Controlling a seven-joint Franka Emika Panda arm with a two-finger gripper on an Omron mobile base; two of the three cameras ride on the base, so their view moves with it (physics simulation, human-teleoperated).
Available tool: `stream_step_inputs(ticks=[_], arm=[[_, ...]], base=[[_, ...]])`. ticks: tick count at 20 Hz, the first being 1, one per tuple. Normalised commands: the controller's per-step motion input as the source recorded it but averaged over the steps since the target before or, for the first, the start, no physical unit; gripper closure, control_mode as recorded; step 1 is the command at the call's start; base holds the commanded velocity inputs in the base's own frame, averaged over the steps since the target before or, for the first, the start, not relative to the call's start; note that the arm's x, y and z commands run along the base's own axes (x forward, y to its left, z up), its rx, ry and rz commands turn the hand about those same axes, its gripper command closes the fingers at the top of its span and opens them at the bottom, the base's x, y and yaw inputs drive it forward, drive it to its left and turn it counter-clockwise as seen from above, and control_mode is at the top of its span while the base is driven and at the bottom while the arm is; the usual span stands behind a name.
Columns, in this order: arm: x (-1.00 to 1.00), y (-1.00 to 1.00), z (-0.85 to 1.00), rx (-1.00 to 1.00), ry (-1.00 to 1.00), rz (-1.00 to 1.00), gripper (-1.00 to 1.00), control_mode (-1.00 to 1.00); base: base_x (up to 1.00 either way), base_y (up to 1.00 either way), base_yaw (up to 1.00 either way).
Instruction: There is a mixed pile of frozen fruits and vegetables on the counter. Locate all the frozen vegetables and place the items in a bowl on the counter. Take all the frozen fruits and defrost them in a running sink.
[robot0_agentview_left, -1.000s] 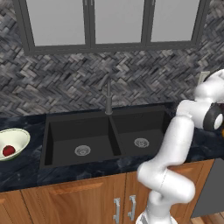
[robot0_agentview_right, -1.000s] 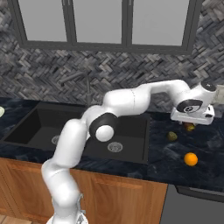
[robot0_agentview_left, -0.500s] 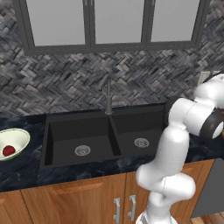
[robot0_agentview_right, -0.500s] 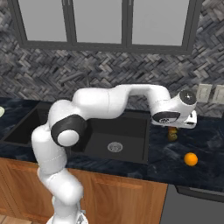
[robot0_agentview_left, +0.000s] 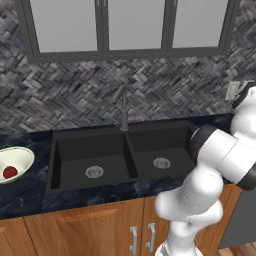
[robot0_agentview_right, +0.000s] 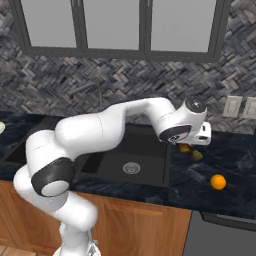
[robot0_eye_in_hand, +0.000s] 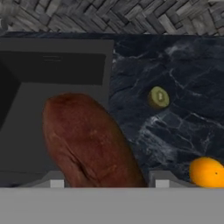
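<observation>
The dark reddish-brown oblong vegetable sits clamped between my two fingertips, lifted above the counter at the right edge of the black sink. My gripper hangs beside that basin. On the stone beyond lie the yellowish-olive lump and the orange ball, apart. Far left, the pale bowl holds the red round item.
</observation>
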Motion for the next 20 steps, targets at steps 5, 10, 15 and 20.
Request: stream_step_inputs(ticks=[5, 10, 15, 20], arm=[[-0.4, 0.55, 0.23, 0.0, -0.03, 0.0, 1.0, -1.0], [-0.4, 0.63, 0.25, 0.0, -0.1, 0.0, 1.0, -1.0], [-0.3, 0.54, 0.37, 0.0, -0.06, 0.0, 1.0, -1.0], [-0.36, 0.32, 0.3, 0.0, 0.0, -0.01, 1.0, -1.0]], base=[[0.0, 0.0, 0.0], [0.0, 0.0, 0.0], [0.0, 0.0, 0.0], [0.0, 0.0, 0.0]])
